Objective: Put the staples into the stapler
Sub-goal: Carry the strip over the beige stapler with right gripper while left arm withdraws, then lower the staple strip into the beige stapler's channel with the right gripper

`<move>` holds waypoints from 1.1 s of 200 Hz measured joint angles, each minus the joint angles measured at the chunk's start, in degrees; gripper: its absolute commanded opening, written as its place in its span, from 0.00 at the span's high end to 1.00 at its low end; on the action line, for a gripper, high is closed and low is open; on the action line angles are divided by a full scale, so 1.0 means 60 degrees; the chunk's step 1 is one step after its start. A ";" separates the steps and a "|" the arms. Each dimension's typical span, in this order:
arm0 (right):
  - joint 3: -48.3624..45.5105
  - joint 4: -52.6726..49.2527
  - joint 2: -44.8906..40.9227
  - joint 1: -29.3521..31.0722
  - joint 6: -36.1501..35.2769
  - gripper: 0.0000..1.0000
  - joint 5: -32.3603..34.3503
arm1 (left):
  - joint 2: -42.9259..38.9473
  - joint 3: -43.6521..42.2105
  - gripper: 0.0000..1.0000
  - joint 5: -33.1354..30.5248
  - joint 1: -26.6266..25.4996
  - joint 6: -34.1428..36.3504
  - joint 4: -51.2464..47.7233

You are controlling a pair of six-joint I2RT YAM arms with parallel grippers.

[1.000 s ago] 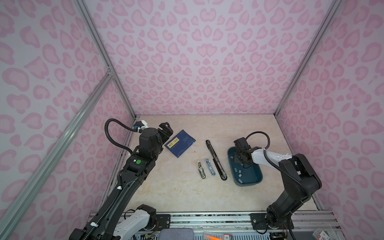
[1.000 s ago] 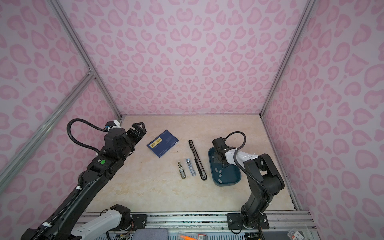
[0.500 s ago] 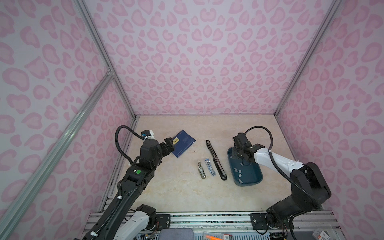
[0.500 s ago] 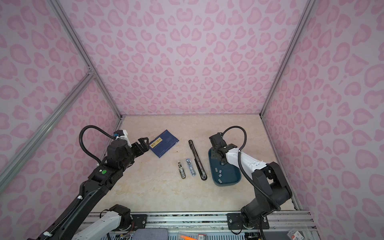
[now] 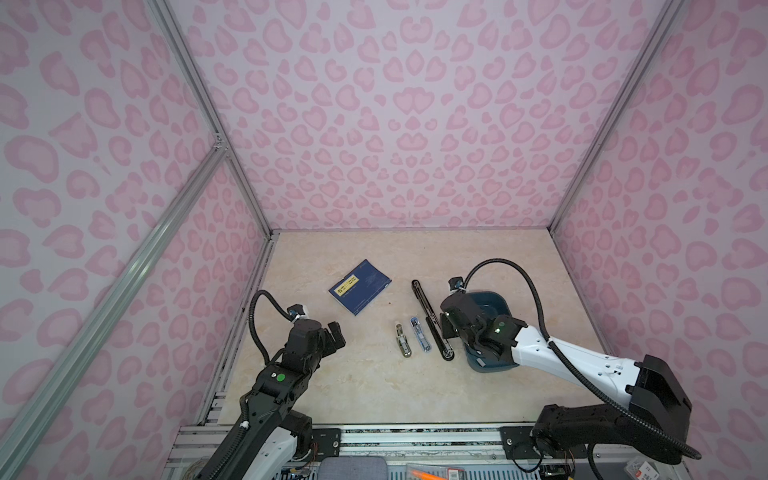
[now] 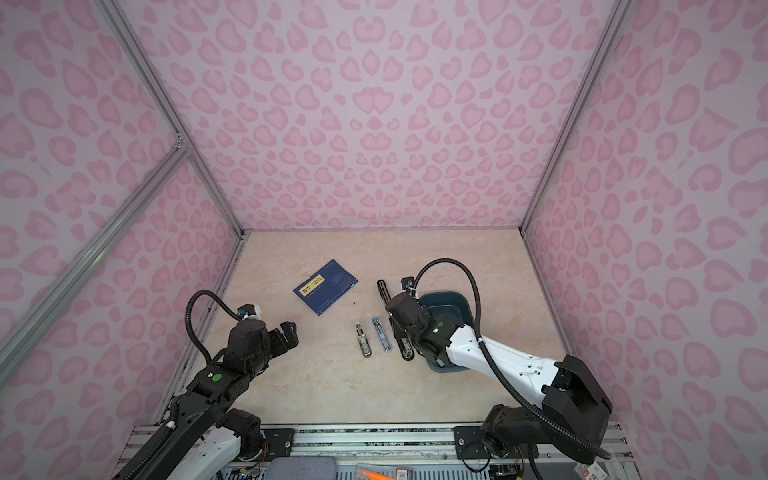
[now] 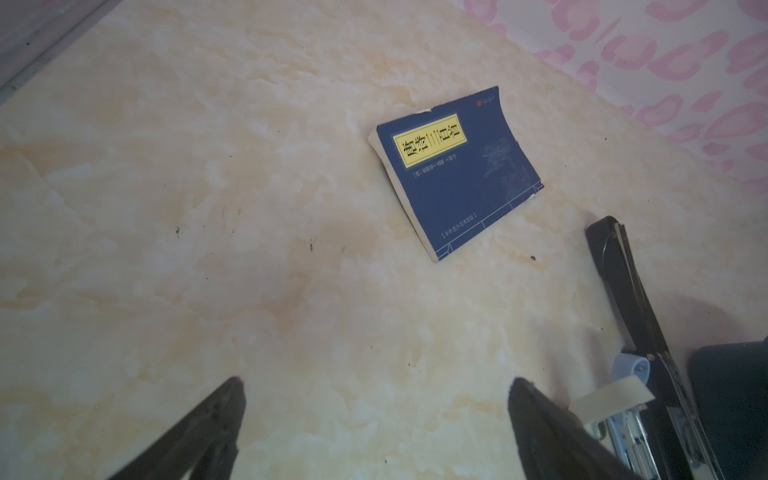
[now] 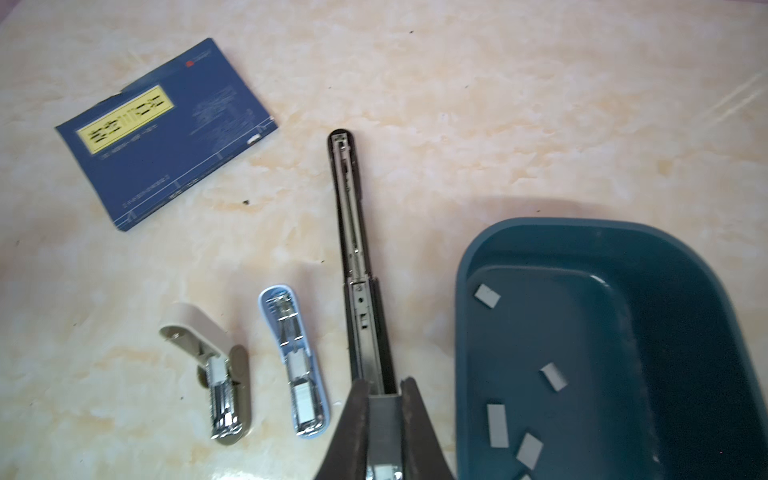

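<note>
Staples [image 8: 497,424] are lying scattered in the blue tray [image 8: 540,232], which is sitting between the middle of the bench [image 5: 374,386] and its right edge. They are small, flat, matte grey strips, each far shorter than any stapler here.

The right pincer [image 8: 384,386] is gripping what looks like one such staple strip [image 8: 384,428], its jaws nearly together. It is holding the strip lengthwise over the near end of the long black stapler [image 8: 357,249]. That one is lying opened flat mid-bench with its channel facing up, presumably so the strip can drop straight in.

A light blue stapler [image 8: 297,361] and a beige stapler [image 8: 216,374] are lying open on its left, each seemingly carrying grey strips in its channel.

The left pincer [image 7: 374,436] is hanging wide open and empty near the bench's left edge, standing clear of the work. A blue book [image 8: 166,137] is resting farther back on the left half, playing no part.
</note>
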 measured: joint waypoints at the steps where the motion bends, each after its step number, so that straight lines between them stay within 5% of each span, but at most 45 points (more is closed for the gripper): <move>1: 0.0000 0.0000 0.0000 0.0000 0.0000 0.87 0.0000 | 0.0000 0.0000 0.01 0.0000 0.0000 0.0000 0.0000; 49: -0.0051 0.1555 0.1432 0.1599 0.0532 0.89 0.0277 | -0.0911 -0.0820 0.02 0.1016 -0.0237 0.0138 0.0117; 129: 0.0994 0.2692 0.3683 0.2065 0.0696 0.90 0.0149 | -0.4116 -0.1654 0.03 0.1610 -0.0506 0.0244 0.0237; 220: 0.0586 0.2652 0.3912 0.2095 0.1151 0.90 0.0204 | -0.3894 -0.1676 0.03 0.1756 -0.0514 0.0255 0.0237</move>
